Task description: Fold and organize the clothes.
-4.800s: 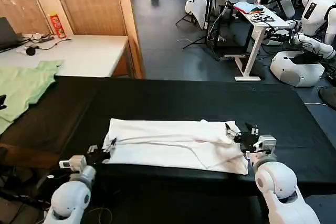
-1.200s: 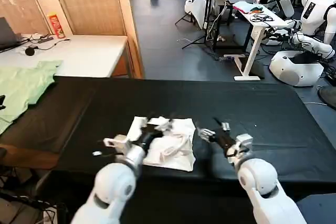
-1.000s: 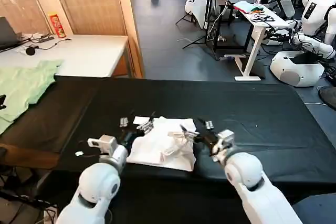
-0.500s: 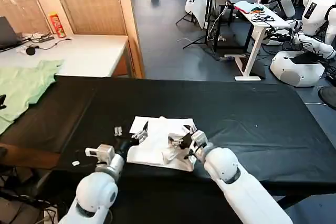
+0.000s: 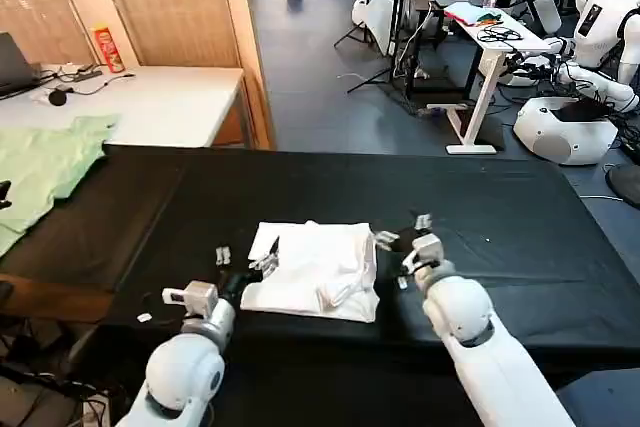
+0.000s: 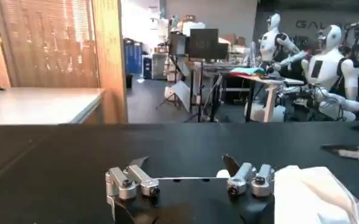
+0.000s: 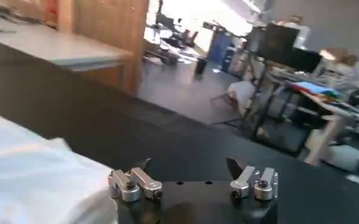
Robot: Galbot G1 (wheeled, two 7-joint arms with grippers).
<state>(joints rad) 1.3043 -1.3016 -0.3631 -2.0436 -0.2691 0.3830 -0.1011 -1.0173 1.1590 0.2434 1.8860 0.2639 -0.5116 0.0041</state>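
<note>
The clothes, a white T-shirt, lie folded into a small rumpled square near the front edge of the black table. Its white edge shows in the left wrist view and in the right wrist view. My left gripper sits open at the shirt's left edge with nothing between its fingers. My right gripper stands open just off the shirt's right edge, empty. No print is visible on the shirt.
A light green garment lies at the table's far left. Behind it stands a white desk with a red can. Bare black tabletop stretches right of and beyond the shirt. Other robots stand in the room behind.
The long folded shirt was brought together into a small square. Both grippers have let go of it; the right one pulled back off the cloth to its right side, the left eased leftward.
</note>
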